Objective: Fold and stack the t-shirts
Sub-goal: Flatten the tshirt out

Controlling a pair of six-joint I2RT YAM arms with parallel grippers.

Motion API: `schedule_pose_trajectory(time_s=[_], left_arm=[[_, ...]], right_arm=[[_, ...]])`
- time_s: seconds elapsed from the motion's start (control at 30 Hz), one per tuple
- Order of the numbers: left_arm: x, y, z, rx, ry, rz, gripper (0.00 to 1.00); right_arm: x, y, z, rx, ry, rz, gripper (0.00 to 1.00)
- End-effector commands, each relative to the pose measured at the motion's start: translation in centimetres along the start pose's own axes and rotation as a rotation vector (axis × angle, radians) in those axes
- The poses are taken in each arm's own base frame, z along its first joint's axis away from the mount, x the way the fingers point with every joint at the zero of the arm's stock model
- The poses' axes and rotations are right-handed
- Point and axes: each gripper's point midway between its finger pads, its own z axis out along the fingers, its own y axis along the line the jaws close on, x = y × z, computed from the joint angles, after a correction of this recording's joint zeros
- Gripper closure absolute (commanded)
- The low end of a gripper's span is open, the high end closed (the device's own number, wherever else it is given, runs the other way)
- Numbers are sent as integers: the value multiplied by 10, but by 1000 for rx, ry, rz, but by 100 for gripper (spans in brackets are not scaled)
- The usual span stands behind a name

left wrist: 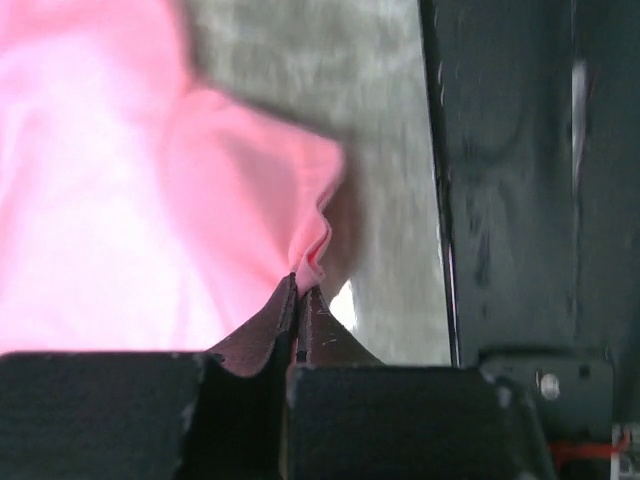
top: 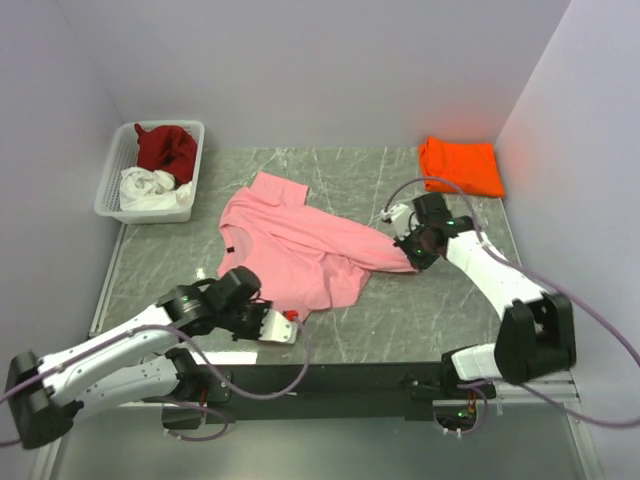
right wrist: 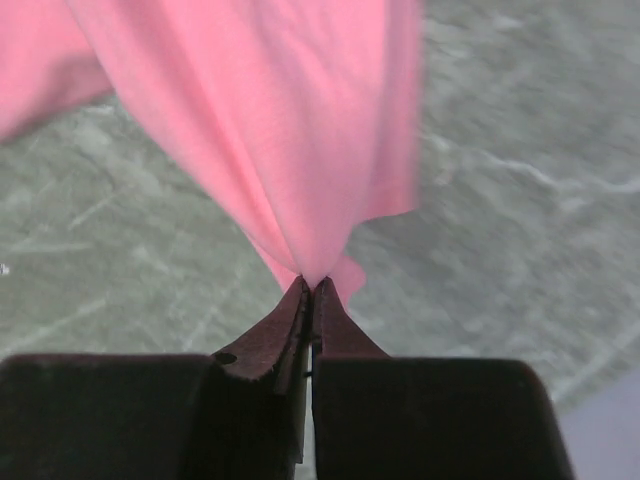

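A light pink t-shirt (top: pixel 290 245) lies crumpled across the middle of the table. My left gripper (top: pixel 293 322) is shut on its near hem, and the cloth (left wrist: pixel 240 220) bunches right at the fingertips in the left wrist view. At the shirt's right corner my right gripper (top: pixel 408 258) is shut on the fabric, so the pink cloth (right wrist: pixel 290 130) fans out from the pinched tips (right wrist: pixel 311 285). A bright orange t-shirt (top: pixel 462 166) lies folded at the back right. Dark red (top: pixel 167 148) and white (top: pixel 150 187) t-shirts are heaped in the basket.
The white lattice basket (top: pixel 109 185) stands at the back left by the wall. Walls close in the table on the left, back and right. The black front rail (left wrist: pixel 520 180) runs just on the near side of the left gripper. Bare marble tabletop (top: pixel 420 310) shows between the arms.
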Motion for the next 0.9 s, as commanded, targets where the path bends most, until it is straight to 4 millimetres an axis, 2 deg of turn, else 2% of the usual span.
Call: schedule_pose_trajectory(time_s=[0.0, 0.03, 0.07, 0.1, 0.13, 0.17, 0.2, 0.23, 0.27, 0.3, 0.33, 0.37, 0.4, 0.47, 0.53, 0.57, 0.6, 0.67, 0.7, 0.73, 0.77, 0.8, 0.83, 0.87], left_arm=[[33, -17, -26, 37, 91, 4, 100], [36, -14, -30, 22, 96, -2, 100], [40, -12, -34, 11, 102, 10, 100], [46, -6, -38, -12, 110, -18, 100], [49, -3, -39, -17, 116, -7, 100], [56, 1, -40, -25, 134, -39, 100], [58, 4, -41, -28, 139, -46, 100], [59, 8, -42, -31, 140, -49, 100], [60, 11, -40, -22, 139, -72, 100], [60, 21, -45, -49, 133, -97, 100], [59, 27, -46, -56, 127, -109, 100], [63, 32, -46, -55, 132, -146, 100], [58, 42, -50, -80, 121, -150, 100], [59, 53, -54, -106, 101, -212, 100], [54, 67, -62, -145, 77, -237, 100], [57, 75, -66, -168, 71, -272, 100], [51, 85, -72, -192, 46, -277, 100], [50, 106, -78, -252, 10, -358, 100], [40, 122, -87, -286, -33, -372, 100], [36, 132, -90, -309, -61, -458, 100], [30, 158, -99, -355, -97, -497, 100], [25, 169, -101, -359, -128, -543, 100], [26, 187, -97, -369, -155, -670, 100], [27, 201, -100, -388, -181, -737, 100]], right_arm=[[0, -15, -45, 21, -37, -38, 100], [0, -31, -42, 35, -21, -24, 100], [-18, -49, -47, 72, -48, -22, 100], [-30, -66, -42, 102, -63, -12, 100], [-28, -82, -18, 86, -5, 24, 100], [-51, -108, -20, 135, -34, 37, 100], [-61, -121, -10, 143, -30, 62, 100], [-58, -133, 25, 119, 37, 90, 100], [-81, -159, 22, 191, 5, 106, 100], [-91, -171, 32, 214, -6, 137, 100], [-88, -179, 58, 217, 35, 159, 100], [-108, -198, 51, 264, -5, 177, 100], [-109, -201, 63, 263, 6, 217, 100], [-127, -214, 55, 303, -53, 258, 100], [-142, -211, 44, 285, -125, 281, 100], [-141, -207, 43, 278, -129, 282, 100], [-143, -204, 43, 277, -134, 281, 99], [-138, -193, 51, 261, -105, 260, 90], [-135, -189, 54, 264, -83, 244, 78], [-133, -187, 53, 258, -81, 246, 71], [-129, -183, 52, 237, -77, 249, 65], [-125, -181, 37, 221, -85, 267, 58], [-120, -168, 33, 158, -95, 276, 52], [-117, -160, 26, 125, -108, 280, 51]])
